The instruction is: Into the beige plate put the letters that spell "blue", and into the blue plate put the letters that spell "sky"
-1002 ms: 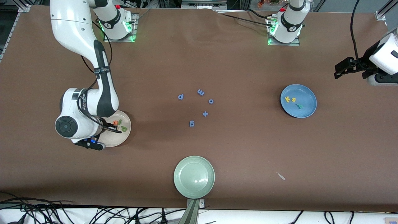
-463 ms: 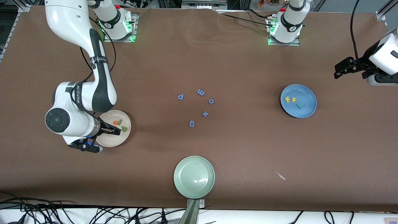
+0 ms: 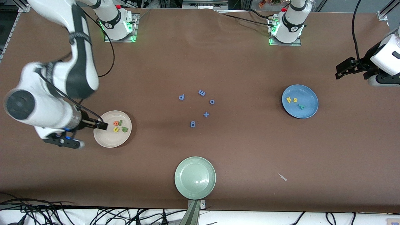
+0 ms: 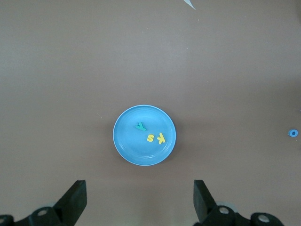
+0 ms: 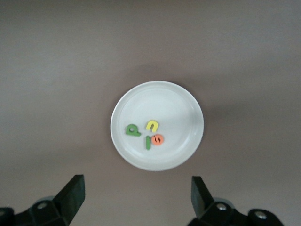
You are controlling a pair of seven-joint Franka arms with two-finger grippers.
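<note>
Brown table cover (image 3: 237,62) (wrinkled at base end); cables (image 3: 93,215) along white front edge.

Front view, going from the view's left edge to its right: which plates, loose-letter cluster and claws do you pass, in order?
Right claw → beige plate → pale green plate and, farther from the camera, the loose blue letters → blue plate → left claw.

Brown table (image 3: 250,62); blue letters (image 3: 200,106) mid-table; beige plate (image 3: 107,140), blue plate (image 3: 307,111) toward either end; green plate (image 3: 187,187) nearer the camera.
</note>
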